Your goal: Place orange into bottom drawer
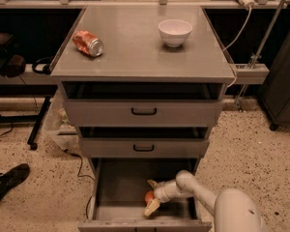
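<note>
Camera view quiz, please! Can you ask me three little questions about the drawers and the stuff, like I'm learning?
1. True or false: the can stands upright on the cabinet top.
2. The gripper is at the orange. In which drawer? A top drawer, B middle drawer, C bottom drawer.
3. Fill in: to the right of the can sits a white ____.
Key: 1 false, it lies on its side; 2 C; 3 bowl.

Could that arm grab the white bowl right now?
Probably not directly: the gripper sits low inside the open bottom drawer by the orange, while the white bowl stands on the cabinet top, above two other drawers.
</note>
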`<state>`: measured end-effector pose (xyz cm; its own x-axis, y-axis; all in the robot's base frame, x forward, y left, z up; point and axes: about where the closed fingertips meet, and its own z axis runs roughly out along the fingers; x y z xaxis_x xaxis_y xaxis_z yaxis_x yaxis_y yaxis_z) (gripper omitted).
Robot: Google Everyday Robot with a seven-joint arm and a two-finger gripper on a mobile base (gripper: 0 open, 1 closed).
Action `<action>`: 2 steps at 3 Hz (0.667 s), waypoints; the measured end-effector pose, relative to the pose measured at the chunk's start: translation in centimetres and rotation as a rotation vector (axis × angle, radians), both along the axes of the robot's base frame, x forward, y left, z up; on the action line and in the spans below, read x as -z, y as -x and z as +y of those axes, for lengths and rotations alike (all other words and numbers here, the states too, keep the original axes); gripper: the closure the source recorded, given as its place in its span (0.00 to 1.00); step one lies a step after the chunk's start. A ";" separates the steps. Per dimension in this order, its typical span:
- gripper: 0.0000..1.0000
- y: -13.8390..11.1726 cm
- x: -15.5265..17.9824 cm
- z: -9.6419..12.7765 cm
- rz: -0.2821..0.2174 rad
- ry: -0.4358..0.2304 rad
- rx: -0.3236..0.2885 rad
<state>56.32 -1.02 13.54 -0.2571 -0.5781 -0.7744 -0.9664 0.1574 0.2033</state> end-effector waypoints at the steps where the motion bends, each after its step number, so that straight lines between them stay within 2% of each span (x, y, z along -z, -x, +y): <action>1: 0.00 -1.0 -1.6 -2.1 0.008 -0.019 0.013; 2: 0.00 -2.2 -4.4 -4.8 0.019 -0.001 0.009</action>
